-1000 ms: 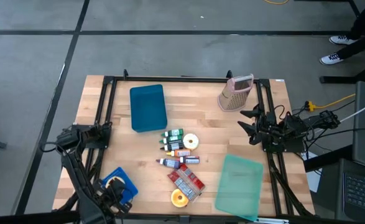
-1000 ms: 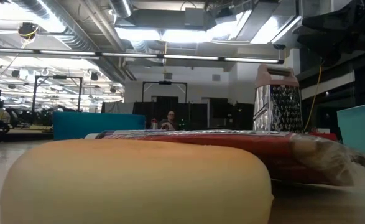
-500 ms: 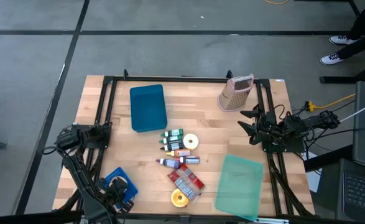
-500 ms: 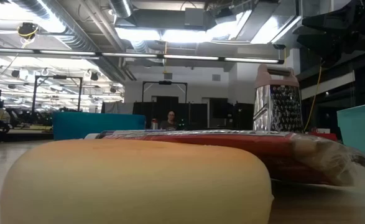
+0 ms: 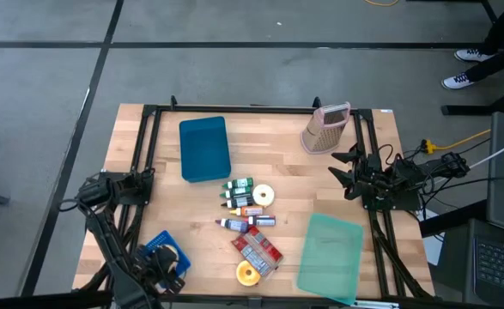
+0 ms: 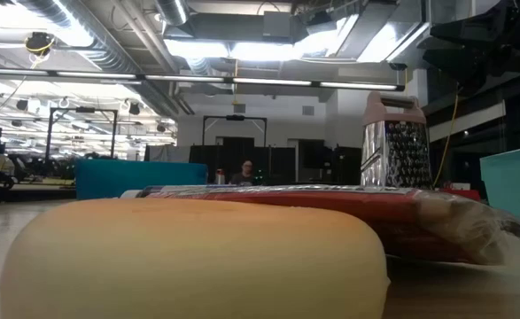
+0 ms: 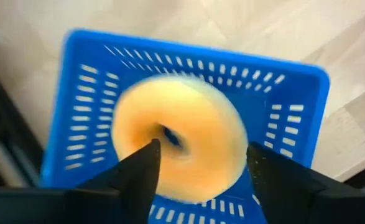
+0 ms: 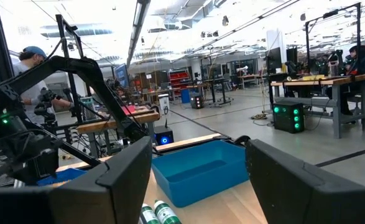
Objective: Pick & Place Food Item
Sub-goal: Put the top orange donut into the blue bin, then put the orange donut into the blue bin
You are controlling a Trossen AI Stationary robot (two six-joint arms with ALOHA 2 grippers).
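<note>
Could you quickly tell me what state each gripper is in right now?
Left gripper: open, above the doughnut lying in the blue basket.
Right gripper: open, holding nothing, waiting at the table's right side.

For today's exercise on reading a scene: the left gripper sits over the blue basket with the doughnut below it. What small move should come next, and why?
Probably lift the left gripper straight up. Its fingers stand apart on either side of the doughnut, which lies inside the blue basket, so the placing looks done.

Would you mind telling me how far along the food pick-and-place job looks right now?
Nearly done: the yellow doughnut lies in the blue basket, and the left end effector hangs open over it, holding nothing. The right end effector waits at the table's right side. Left: lifting the left arm away.
</note>
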